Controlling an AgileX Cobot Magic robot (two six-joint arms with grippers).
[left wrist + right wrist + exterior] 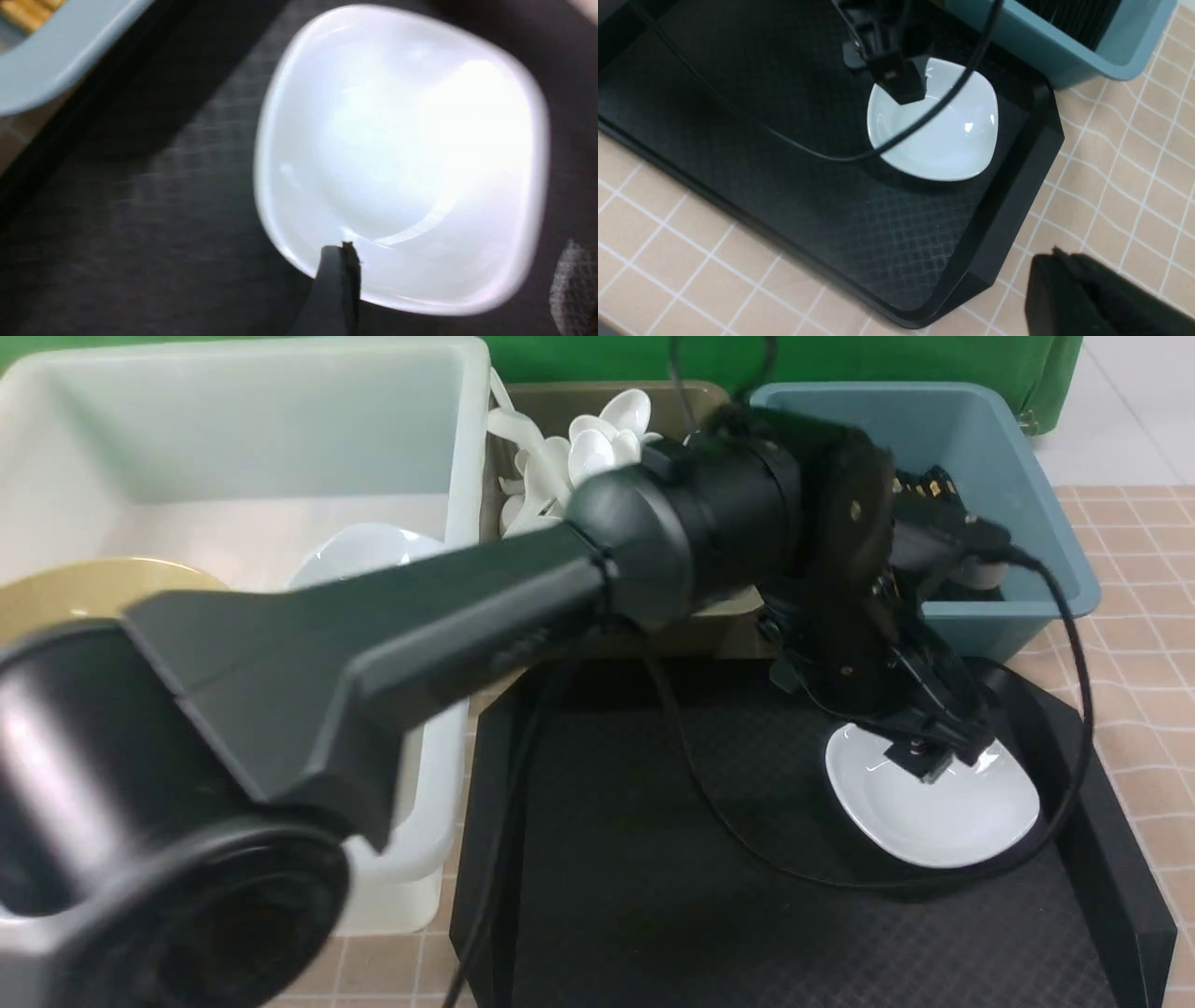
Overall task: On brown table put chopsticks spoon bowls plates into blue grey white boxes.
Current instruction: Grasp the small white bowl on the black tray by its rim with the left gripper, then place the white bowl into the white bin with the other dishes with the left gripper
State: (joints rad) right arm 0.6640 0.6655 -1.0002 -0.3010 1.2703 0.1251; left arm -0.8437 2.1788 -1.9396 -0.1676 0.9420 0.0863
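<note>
1. Left gripper (pixel 938 761): spread, nothing pinched. Hangs just over the far-left rim of the plate (pixel 943 812), one finger (pixel 338 280) above the hollow, the other outside the rim.
2. Right gripper (pixel 1064 284): pressed together, empty. Hovers over the brown table (pixel 1139 616), off a corner of the black tray (pixel 653 896).
3. Plate: lies flat on the tray's right half, hollow up, clear of the tray's walls. Rounded-square, so no real long axis and no end to point any way; only the rim matters for a grip.
4. Step in hand, by judgement: pick-up of this plate, seemingly the only piece on the tray. Next move calls for a short drop so that the rim sits between the fingers, a firm close on the thin glossy edge, a level lift, then a carry leftward.
5. Farther back, on the left: white box (pixel 243 429), holding a yellow bowl (pixel 84 588) and a second plate (pixel 364 551); likely the target.
6. Farther back, middle: olive-grey box (pixel 523 401), heaped with spoons (pixel 597 443).
7. Farther back, right: blue box (pixel 1027 476), with gold-banded chopsticks (pixel 924 483) mostly hidden behind the arm.
</note>
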